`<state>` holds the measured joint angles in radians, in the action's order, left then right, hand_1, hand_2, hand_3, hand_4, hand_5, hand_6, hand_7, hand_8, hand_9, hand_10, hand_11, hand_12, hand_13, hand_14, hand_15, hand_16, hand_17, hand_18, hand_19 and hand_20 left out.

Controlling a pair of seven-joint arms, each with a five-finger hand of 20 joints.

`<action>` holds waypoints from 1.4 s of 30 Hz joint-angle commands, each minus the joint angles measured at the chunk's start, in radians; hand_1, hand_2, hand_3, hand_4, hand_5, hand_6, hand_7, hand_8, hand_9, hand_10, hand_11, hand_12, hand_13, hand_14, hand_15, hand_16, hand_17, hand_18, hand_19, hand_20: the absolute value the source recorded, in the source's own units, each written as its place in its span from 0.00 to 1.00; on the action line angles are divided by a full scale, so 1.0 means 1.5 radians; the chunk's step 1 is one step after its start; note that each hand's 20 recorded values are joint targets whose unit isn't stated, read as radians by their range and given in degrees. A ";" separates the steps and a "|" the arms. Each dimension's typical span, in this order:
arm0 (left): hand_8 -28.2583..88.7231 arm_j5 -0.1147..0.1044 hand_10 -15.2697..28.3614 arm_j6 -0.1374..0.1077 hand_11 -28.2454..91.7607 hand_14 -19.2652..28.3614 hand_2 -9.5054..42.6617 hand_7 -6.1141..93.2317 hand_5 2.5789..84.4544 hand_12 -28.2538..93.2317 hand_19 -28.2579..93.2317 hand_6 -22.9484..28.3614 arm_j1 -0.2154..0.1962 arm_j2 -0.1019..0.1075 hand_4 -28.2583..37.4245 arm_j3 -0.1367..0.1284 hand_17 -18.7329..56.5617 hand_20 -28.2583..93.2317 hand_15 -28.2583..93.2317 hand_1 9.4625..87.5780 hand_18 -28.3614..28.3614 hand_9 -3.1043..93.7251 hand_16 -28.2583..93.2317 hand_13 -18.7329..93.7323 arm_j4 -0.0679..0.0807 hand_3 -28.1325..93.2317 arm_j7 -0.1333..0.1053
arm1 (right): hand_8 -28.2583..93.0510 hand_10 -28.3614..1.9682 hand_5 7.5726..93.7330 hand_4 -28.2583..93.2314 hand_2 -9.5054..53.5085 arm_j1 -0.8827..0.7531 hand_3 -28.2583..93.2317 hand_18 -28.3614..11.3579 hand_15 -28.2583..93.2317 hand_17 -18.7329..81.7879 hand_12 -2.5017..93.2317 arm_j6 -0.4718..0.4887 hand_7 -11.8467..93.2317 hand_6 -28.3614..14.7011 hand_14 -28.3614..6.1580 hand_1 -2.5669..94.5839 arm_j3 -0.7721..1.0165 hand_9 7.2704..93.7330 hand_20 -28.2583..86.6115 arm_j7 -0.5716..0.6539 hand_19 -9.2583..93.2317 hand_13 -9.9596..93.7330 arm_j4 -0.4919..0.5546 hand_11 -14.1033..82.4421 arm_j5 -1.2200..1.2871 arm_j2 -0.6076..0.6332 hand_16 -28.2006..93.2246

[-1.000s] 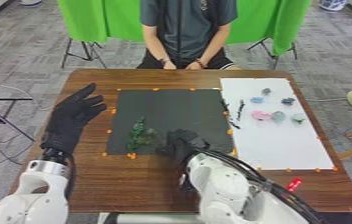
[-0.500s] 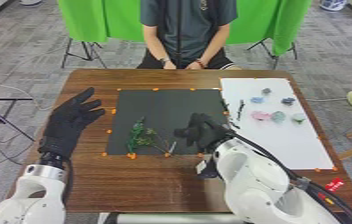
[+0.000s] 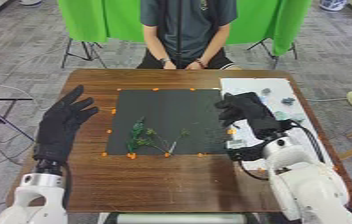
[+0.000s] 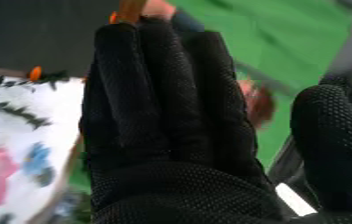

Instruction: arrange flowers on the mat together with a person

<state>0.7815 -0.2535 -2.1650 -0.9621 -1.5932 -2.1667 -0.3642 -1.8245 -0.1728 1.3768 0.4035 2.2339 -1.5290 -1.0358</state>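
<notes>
Well, the left hand is open left of the mat, fingers extended and thumb apart, with the green sprigs lying on the mat to that hand's right, nearer it than the other one. Farther right, the right hand is over the mat's right edge and the white sheet, fingers straight and close together, thumb apart, while the flowers lie on the sheet beside it.
</notes>
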 commanded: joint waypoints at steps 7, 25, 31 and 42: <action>0.17 0.018 0.75 0.025 0.41 0.97 0.29 0.15 0.45 0.31 0.64 0.55 -0.025 -0.027 0.00 -0.009 0.14 0.37 0.63 0.14 0.96 0.42 0.17 0.41 0.006 0.86 0.030 | 0.13 0.35 0.51 0.01 0.37 -0.105 0.88 0.11 0.54 0.22 0.17 0.098 0.25 0.65 0.22 0.16 0.125 0.50 0.39 -0.199 0.57 0.46 -0.072 0.29 0.404 -0.096 0.32; 0.17 0.020 0.76 0.029 0.40 0.95 0.29 0.14 0.44 0.31 0.64 0.55 -0.010 -0.032 0.00 -0.002 0.15 0.37 0.59 0.15 0.97 0.43 0.17 0.44 0.011 0.86 0.040 | 0.13 0.44 0.45 0.00 0.35 -0.109 0.89 0.11 0.47 0.21 0.17 0.120 0.24 0.71 0.23 0.14 0.132 0.44 0.40 -0.243 0.54 0.44 -0.085 0.22 0.420 -0.096 0.36; 0.17 0.020 0.75 0.028 0.40 0.94 0.29 0.14 0.44 0.30 0.64 0.55 -0.002 -0.031 0.00 0.000 0.15 0.37 0.56 0.15 0.97 0.43 0.18 0.45 0.012 0.86 0.043 | 0.13 0.45 0.44 0.01 0.35 -0.109 0.89 0.10 0.47 0.21 0.17 0.124 0.24 0.71 0.23 0.14 0.127 0.44 0.40 -0.243 0.54 0.45 -0.083 0.22 0.415 -0.100 0.36; 0.17 0.019 0.75 0.027 0.40 0.94 0.29 0.14 0.44 0.31 0.65 0.55 0.000 -0.033 0.00 -0.001 0.15 0.37 0.56 0.15 0.97 0.43 0.19 0.45 0.010 0.86 0.047 | 0.13 0.45 0.43 0.01 0.35 -0.105 0.89 0.10 0.47 0.22 0.18 0.110 0.25 0.72 0.23 0.15 0.118 0.44 0.40 -0.246 0.54 0.45 -0.085 0.22 0.428 -0.111 0.36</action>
<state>0.8113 -0.2131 -2.1607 -1.0065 -1.5961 -2.1549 -0.3041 -1.9811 0.0015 1.5666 0.0508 2.1030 -0.8973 -1.1832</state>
